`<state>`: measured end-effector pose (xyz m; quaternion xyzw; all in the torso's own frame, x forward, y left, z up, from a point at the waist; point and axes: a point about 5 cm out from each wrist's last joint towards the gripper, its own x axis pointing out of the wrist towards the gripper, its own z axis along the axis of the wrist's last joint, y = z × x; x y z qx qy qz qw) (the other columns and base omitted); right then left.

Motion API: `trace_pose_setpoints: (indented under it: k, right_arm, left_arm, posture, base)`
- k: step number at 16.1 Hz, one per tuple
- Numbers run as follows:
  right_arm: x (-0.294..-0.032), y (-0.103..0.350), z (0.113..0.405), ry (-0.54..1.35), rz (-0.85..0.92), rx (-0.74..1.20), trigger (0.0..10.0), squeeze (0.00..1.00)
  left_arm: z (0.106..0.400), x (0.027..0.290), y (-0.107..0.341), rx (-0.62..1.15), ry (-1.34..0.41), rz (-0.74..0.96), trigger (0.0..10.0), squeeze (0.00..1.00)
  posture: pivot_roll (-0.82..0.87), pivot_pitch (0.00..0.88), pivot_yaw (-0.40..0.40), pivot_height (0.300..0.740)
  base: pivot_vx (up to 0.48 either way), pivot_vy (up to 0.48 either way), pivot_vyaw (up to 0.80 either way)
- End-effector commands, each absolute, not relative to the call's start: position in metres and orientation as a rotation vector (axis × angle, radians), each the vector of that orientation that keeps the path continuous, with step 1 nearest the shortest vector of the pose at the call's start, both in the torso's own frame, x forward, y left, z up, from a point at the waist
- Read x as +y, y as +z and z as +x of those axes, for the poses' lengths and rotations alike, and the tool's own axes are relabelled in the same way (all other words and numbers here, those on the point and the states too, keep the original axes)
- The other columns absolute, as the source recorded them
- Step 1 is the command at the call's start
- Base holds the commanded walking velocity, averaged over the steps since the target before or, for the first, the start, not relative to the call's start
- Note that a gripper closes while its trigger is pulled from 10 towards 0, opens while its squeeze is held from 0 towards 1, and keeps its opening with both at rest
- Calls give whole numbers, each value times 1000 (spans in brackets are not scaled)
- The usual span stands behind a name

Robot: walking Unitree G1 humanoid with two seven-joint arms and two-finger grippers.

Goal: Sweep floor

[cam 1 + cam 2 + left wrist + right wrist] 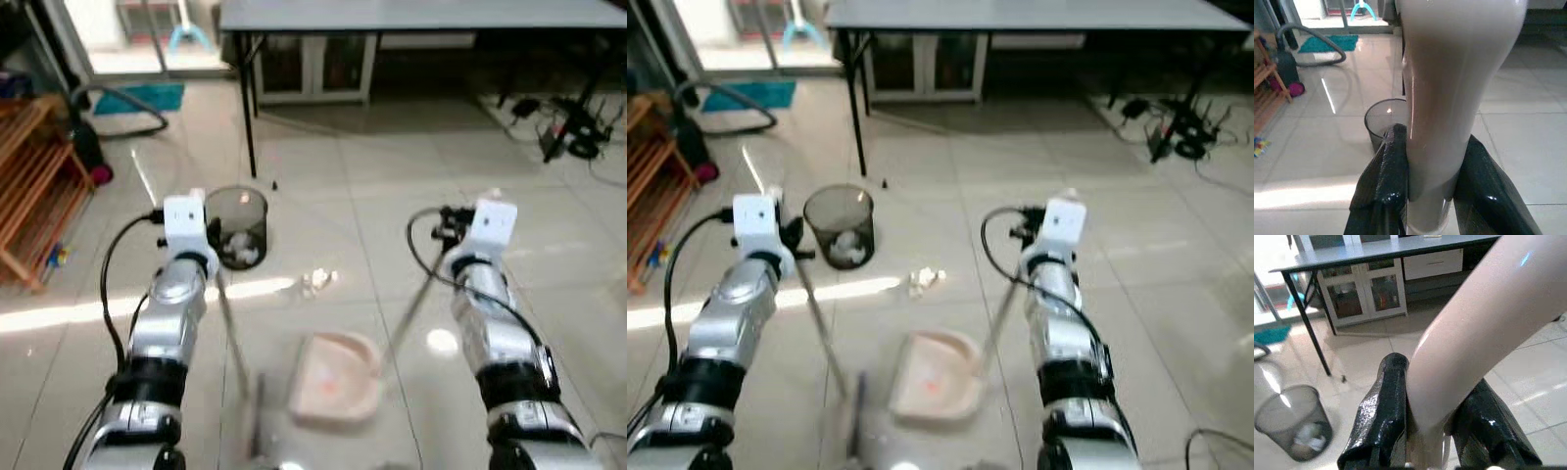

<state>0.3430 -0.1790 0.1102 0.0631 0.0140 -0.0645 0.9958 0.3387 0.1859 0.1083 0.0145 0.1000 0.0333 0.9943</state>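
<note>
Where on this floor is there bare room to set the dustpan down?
Bare tile lies right of the right hand, toward the cables. It is crowded between the bin, the paper scrap and the dustpan.

Ahead of me on the floor (549,294) lies the dustpan (335,376), between my two arms. Its handle (407,315) slants up to my right gripper (1432,423), whose fingers clamp it. My left gripper (1432,188) is closed around the broom handle (232,333), which runs down just left of the dustpan. Beyond the left arm stands the bin (236,226) with crumpled paper (242,252) in it. A scrap of litter (318,281) lies between bin and dustpan. Behind them stands a table (421,14), cabinets (313,67) under it, a wooden rack (34,186) far left, and cables (563,127) far right.
</note>
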Motion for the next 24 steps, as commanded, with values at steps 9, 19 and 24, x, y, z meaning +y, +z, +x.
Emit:
trace_pose_setpoints:
  k: [9, 19, 24]
  right_arm:
    - [-186, 112, 348, -131, 132, 40, 10000, 0]
    - [-192, 114, 347, -182, 183, 23, 10000, 0]
    - [-196, 127, 358, -192, 167, 8, 10000, 0]
  left_arm:
    - [344, 177, 113, 172, 28, 26, 10000, 0]
    - [345, 183, 118, 152, 39, 39, 10000, 0]
    - [348, 186, 120, 146, 47, 37, 10000, 0]
  posture:
    - [34, 10, 23, 740]
    - [51, 11, 28, 740]
    - [43, 6, 22, 740]
  base:
    - [319, 0, 0]
    - [323, 0, 0]
    - [331, 0, 0]
